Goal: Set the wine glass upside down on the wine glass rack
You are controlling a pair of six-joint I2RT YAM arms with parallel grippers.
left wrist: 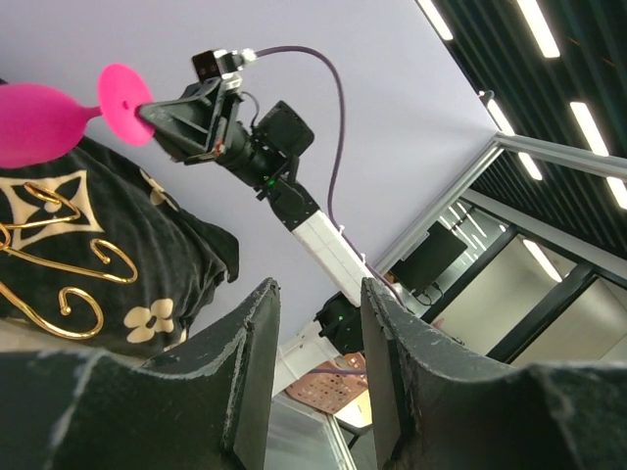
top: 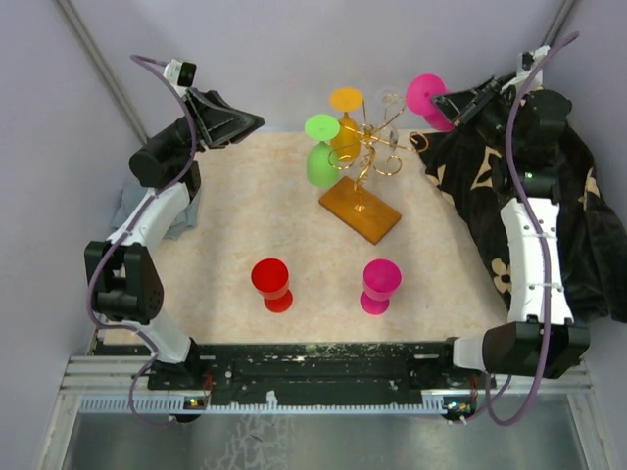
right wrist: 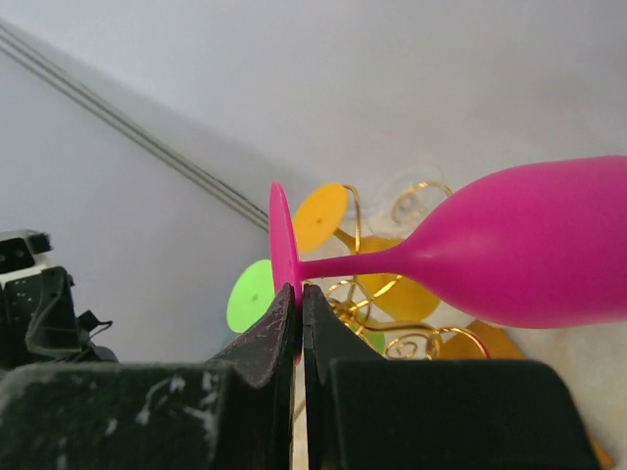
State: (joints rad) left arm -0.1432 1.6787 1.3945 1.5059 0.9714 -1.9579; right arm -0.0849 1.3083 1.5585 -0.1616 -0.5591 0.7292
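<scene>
The wine glass rack (top: 370, 155) is a gold wire tree on an amber base (top: 360, 210) at the back middle of the table. A green glass (top: 320, 149), an orange glass (top: 345, 119) and a clear glass (top: 392, 102) hang on it upside down. My right gripper (top: 453, 106) is shut on the foot of a magenta wine glass (top: 427, 96), held in the air right of the rack. In the right wrist view the gripper (right wrist: 299, 294) pinches the foot's rim and the glass (right wrist: 529, 255) lies sideways. My left gripper (top: 257, 122) (left wrist: 318, 294) is open and empty, left of the rack.
A red glass (top: 271, 282) and another magenta glass (top: 380, 284) stand on the table at the front. A black patterned cloth (top: 549, 215) covers the right side. A grey cloth (top: 184, 211) lies at the left edge.
</scene>
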